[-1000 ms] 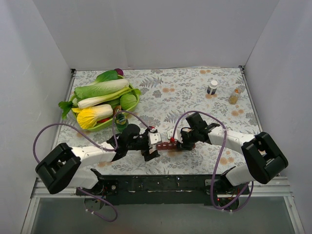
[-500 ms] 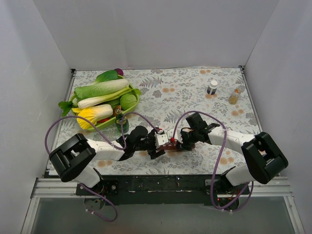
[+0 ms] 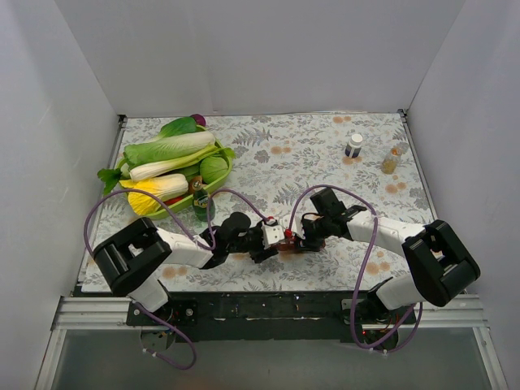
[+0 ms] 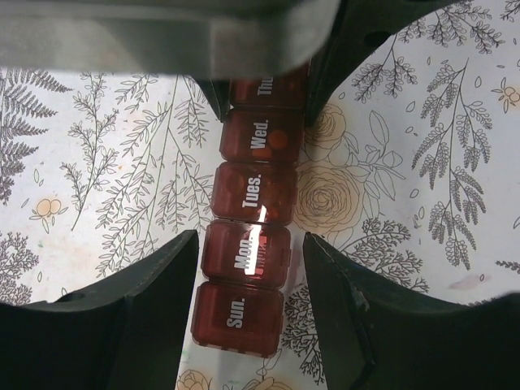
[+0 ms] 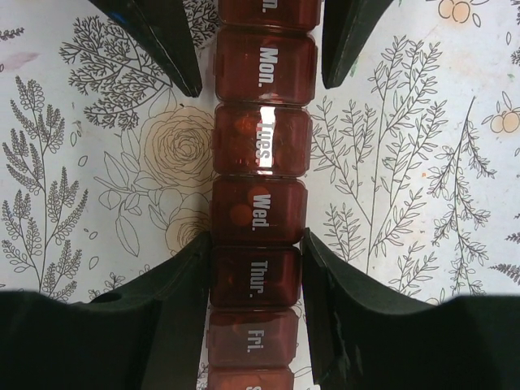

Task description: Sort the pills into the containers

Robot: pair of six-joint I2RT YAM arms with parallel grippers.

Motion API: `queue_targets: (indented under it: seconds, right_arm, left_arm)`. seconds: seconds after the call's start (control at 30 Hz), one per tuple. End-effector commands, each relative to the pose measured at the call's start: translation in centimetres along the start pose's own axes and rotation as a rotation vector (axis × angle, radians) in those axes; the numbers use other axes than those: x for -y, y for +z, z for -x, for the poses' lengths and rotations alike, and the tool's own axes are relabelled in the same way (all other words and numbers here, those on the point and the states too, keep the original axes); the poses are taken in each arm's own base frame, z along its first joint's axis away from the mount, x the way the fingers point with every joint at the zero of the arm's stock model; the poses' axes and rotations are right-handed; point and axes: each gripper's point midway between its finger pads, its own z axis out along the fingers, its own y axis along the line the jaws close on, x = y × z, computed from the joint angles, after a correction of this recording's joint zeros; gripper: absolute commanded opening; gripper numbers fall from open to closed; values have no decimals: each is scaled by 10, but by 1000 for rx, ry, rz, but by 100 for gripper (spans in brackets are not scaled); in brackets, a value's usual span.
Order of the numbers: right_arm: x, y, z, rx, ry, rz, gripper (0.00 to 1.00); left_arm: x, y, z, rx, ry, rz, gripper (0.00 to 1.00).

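Observation:
The containers (image 3: pixel 288 241) are one dark red-brown strip of day-labelled compartments, lying flat with all lids down (image 4: pixel 260 195). Pills (image 5: pixel 242 213) show faintly as round spots through the Wed. and Tues. lids. My left gripper (image 4: pixel 250 252) straddles the Sun. and Mon. end, open, with a thin gap showing on each side. My right gripper (image 5: pixel 257 244) is shut on the containers (image 5: pixel 258 207) at the Thur. compartment, both pads pressed to its sides. In the top view the left gripper (image 3: pixel 270 237) and the right gripper (image 3: pixel 307 240) face each other across the strip.
A green basket (image 3: pixel 223 166) of leafy vegetables sits at the back left, with a dark green bottle (image 3: pixel 201 205) just in front of it. A small grey bottle with a white cap (image 3: pixel 354 145) and an amber bottle (image 3: pixel 392 160) stand at the back right. White walls enclose three sides.
My left arm has slid right until its jaws surround the strip's near end, and those jaws have narrowed. The right gripper and the strip have stayed put.

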Motion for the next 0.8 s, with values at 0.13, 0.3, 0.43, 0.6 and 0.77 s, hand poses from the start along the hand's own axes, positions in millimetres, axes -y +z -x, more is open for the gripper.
queue_targets:
  seconds: [0.13, 0.3, 0.43, 0.6, 0.77]
  right_arm:
    - [-9, 3, 3, 17, 26, 48, 34]
    - [-10, 4, 2, 14, 36, 54, 34]
    - [-8, 4, 2, 15, 36, 51, 34]
    - [-9, 5, 0, 10, 44, 54, 33]
    - [-10, 5, -1, 9, 47, 58, 33]
  left_arm:
    - [-4, 8, 4, -2, 19, 15, 53]
    - [-3, 9, -3, -26, 25, 9, 47]
    - [-2, 9, -8, -51, 39, 6, 47]
    - [-3, 9, -10, -64, 44, 11, 31]
    - [-2, 6, 4, -35, 13, 0, 16]
